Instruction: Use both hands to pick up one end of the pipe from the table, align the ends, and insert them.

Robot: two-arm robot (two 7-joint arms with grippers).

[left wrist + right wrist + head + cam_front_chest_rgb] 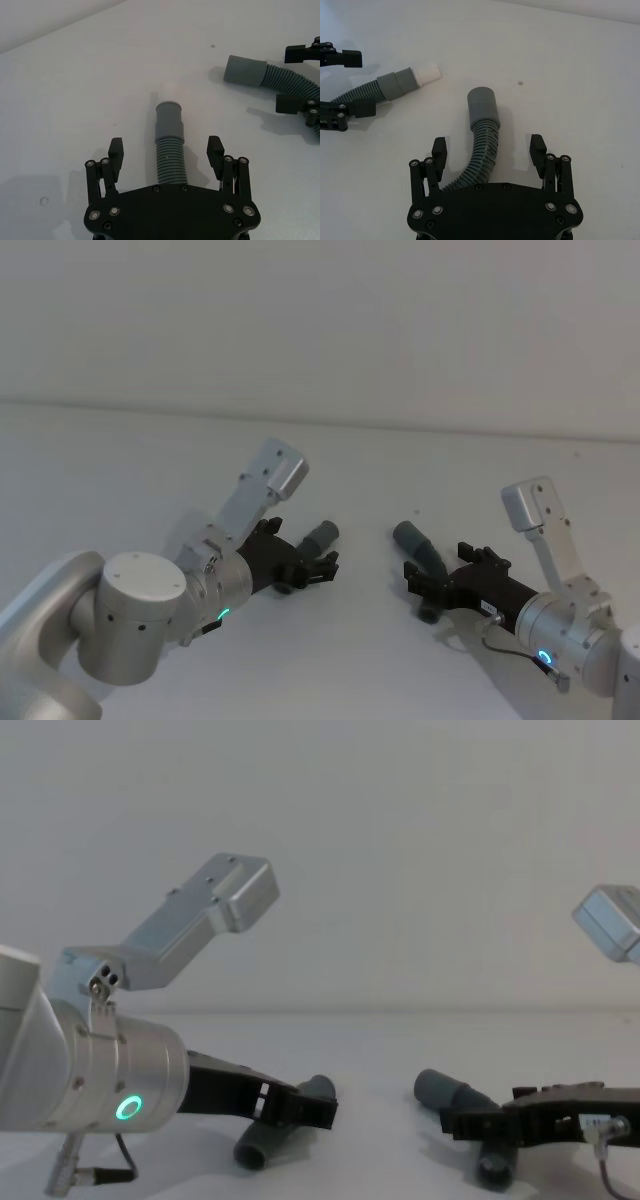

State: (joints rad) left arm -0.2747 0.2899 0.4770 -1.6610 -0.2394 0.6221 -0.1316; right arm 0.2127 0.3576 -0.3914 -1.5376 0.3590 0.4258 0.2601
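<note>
L gripper (165,144) spread astride pipe (169,125), R gripper (488,144) too, R-wrist: white tip (428,73)

Black plastic grippers reaching low over a matt white table (380,1040)
The left gripper (318,1108) is crossing one dark-grey ribbed pipe piece (258,1150), the right gripper (455,1123) the other pipe piece (445,1090).

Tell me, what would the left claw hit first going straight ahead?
Probably the grey pipe piece lying between the left claw and its open fingers, though its height is unclear. Beyond that, just the table.
</note>
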